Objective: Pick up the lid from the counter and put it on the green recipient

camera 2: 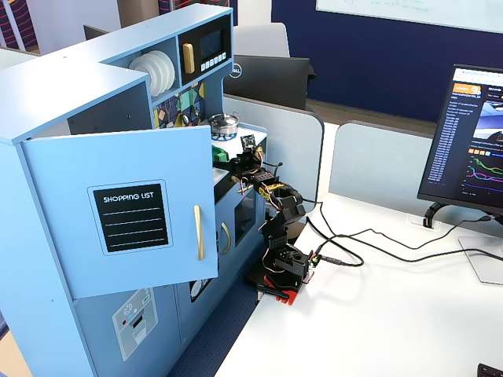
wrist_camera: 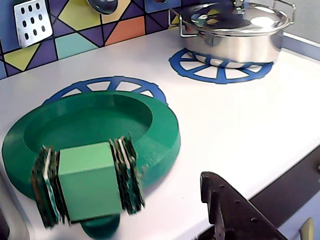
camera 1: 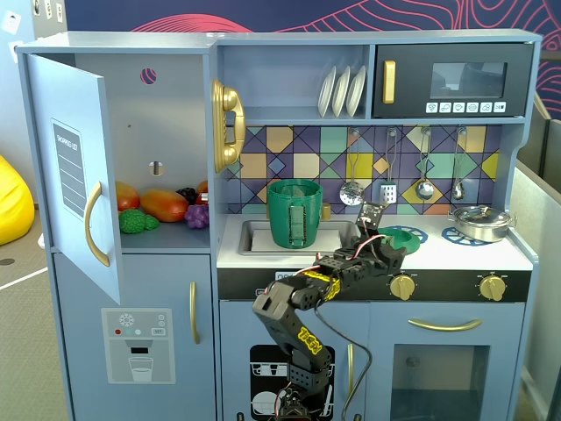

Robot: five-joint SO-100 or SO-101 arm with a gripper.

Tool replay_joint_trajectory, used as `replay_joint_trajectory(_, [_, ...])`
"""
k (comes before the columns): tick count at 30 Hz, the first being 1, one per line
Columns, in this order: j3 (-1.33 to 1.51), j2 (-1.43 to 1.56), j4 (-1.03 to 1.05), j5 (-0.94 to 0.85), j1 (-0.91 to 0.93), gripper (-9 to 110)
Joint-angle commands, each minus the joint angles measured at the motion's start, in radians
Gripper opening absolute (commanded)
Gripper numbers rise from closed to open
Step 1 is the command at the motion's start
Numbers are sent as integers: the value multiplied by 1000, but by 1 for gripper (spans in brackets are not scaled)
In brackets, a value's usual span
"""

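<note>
The dark green lid (wrist_camera: pixel 100 122) lies on the white counter over a blue burner ring; it also shows in a fixed view (camera 1: pixel 405 235). A lighter green square knob (wrist_camera: pixel 90 185) with ribbed sides stands at its near edge in the wrist view. My gripper (camera 1: pixel 379 235) is open, low over the counter at the lid's left edge in that fixed view. In the wrist view one dark finger (wrist_camera: pixel 227 205) shows at the lower right, apart from the knob; the other finger is out of view. The tall green pot (camera 1: pixel 295 213) stands in the sink, left of the gripper.
A silver pot with its lid (wrist_camera: pixel 232 30) sits on the second blue burner ring (wrist_camera: pixel 220 67) to the right; it also shows in a fixed view (camera 1: pixel 479 221). Utensils hang on the tiled back wall (camera 1: pixel 390 171). The fridge door (camera 1: pixel 74 171) stands open at the left.
</note>
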Motion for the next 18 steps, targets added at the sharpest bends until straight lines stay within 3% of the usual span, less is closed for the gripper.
replay_joint_trajectory(1, [-153,-66,-41,-3,-29,48])
replay_joint_trajectory(13, [-282,-222,-48,-31,-54,44])
replay_joint_trajectory(18, [-304,-256,-48,-44,-63,35])
